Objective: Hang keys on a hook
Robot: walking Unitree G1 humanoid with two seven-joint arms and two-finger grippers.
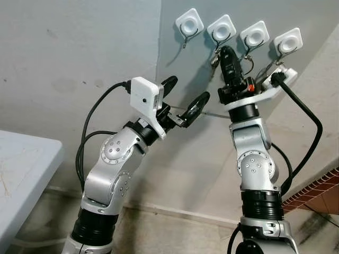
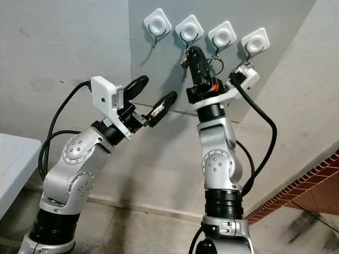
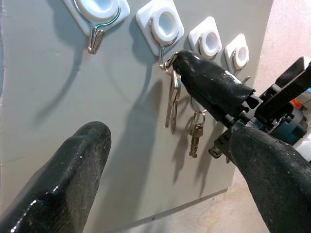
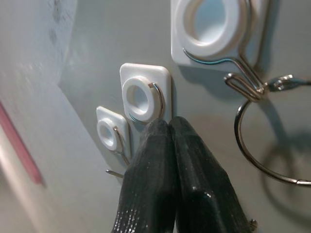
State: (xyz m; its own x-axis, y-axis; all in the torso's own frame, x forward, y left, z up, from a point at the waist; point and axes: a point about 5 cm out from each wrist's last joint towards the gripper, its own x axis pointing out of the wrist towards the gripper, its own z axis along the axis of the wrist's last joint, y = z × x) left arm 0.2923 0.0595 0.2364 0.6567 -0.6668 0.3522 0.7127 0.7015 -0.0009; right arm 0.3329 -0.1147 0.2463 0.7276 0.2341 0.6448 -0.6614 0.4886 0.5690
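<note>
Four white square hooks sit in a row on a grey board (image 1: 175, 58). My right gripper (image 1: 225, 51) is raised to the second hook (image 1: 221, 27), shut on the ring of a bunch of keys (image 3: 172, 104). The keys dangle just below that hook's wire (image 3: 163, 51). In the right wrist view its closed fingertips (image 4: 167, 125) touch the hook (image 4: 143, 99) and hide the keys. My left gripper (image 1: 188, 90) hovers open below and to the left of the hooks, holding nothing.
Another key bunch (image 3: 194, 133) on a large ring (image 4: 252, 145) hangs from the third hook (image 1: 255, 35). The first hook (image 1: 189, 22) is bare. A white table (image 1: 21, 169) stands at the left; red tiles (image 1: 318, 193) show at the lower right.
</note>
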